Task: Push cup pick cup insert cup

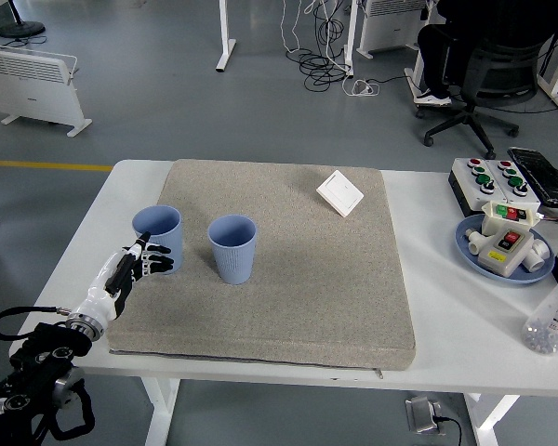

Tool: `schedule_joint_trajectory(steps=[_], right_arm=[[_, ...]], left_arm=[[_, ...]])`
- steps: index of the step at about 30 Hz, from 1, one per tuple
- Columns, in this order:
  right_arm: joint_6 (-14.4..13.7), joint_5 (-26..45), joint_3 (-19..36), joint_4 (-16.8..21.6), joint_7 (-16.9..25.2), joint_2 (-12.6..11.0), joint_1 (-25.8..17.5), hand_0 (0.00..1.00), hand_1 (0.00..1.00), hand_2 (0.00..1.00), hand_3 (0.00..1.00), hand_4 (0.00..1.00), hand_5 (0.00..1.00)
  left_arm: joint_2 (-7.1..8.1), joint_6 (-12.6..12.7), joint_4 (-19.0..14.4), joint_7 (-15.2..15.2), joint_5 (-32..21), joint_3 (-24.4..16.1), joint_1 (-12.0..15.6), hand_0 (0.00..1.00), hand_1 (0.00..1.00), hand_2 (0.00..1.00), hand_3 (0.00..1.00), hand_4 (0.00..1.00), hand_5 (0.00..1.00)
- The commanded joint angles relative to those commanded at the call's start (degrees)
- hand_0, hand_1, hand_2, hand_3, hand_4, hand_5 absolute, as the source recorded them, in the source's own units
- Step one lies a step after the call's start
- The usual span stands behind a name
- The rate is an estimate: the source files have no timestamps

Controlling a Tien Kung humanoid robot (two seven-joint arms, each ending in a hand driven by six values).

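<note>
Two light blue cups stand upright on the grey mat (298, 279). The left cup (159, 233) is near the mat's left edge, the right cup (232, 247) a short gap to its right. My left hand (139, 261) reaches in from the lower left, its fingers spread and touching the left cup's lower near side without wrapping it. My right arm is out of view.
A white switch plate (339, 192) lies at the mat's far right. Right of the mat are a button box (490, 177), a blue plate (472, 253) with white parts, and a clear bottle (555, 316). An office chair stands beyond the table.
</note>
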Motion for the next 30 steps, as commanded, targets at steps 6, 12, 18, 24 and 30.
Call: schedule_joint_trajectory(steps=[6,12,18,24,30], right_arm=[[0.0,0.0,-0.3,0.0,0.0,0.0,0.1,0.755,0.643,0.663,0.571,0.088,0.448],[-0.1,0.1,-0.4,0.0,-0.1,0.2,0.2,0.755,0.643,0.662,0.57,0.088,0.448],[-0.1,0.1,-0.8,0.0,-0.1,0.2,0.3,0.755,0.643,0.662,0.57,0.089,0.448],[-0.1,0.3,-1.1,0.0,-0.1,0.2,0.4,0.755,0.643,0.662,0.57,0.088,0.449],[-0.1,0.2,-1.4,0.0,-0.1,0.2,0.5,0.755,0.643,0.662,0.57,0.088,0.447]], left_arm=[[-0.83,-0.1,2.9,-0.5,-1.2,0.9,-1.7,0.667,0.529,0.489,0.5,0.582,0.998],[-1.8,0.0,6.6,-1.5,-1.8,2.1,-3.6,0.668,0.528,0.487,0.498,0.581,0.998],[-2.47,0.5,9.9,-2.4,-1.3,3.1,-6.1,0.668,0.528,0.487,0.497,0.576,0.998],[-3.07,0.7,13.3,-3.2,-1.6,4.6,-8.5,0.669,0.527,0.486,0.496,0.577,0.998],[-3.93,1.6,18.0,-5.2,-1.8,5.3,-10.8,0.666,0.522,0.48,0.494,0.57,0.998]])
